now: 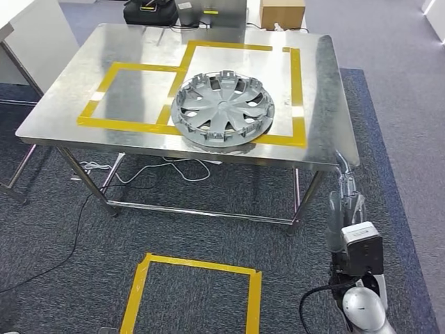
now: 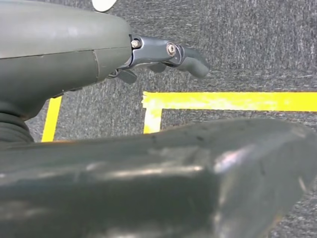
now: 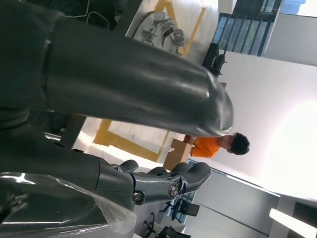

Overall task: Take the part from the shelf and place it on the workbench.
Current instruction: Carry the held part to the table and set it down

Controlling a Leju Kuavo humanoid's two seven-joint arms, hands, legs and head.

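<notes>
Grey carpet point(image 1: 210, 229) runs under a shiny metal tabletop point(image 1: 68, 104) on thin steel legs. One part, a round grey plastic hubcap point(image 1: 223, 109) with curved spokes and clips around its rim, lies flat on the tabletop, hollow side up. It sits mostly inside the larger of two yellow tape rectangles point(image 1: 296, 90) marked on the metal, overlapping the tape at its near and left edges. The smaller rectangle point(image 1: 131, 97) lies just beside it to the left. A third yellow tape outline point(image 1: 194, 289) marks the carpet in front of the tabletop. White and black cables point(image 1: 173, 170) trail on the floor beneath. One brown cardboard box point(image 1: 281, 12) stands beyond the far edge.

The right robot hand point(image 1: 346, 191) hangs low beside the tabletop's near right corner, well apart from the hubcap, released, fingers loosely apart, grasping nothing. The left robot hand point(image 2: 164, 52) hangs over the carpet and floor tape, fingers extended and empty. One person in an orange top point(image 3: 209, 145) is seen in the right wrist view.
</notes>
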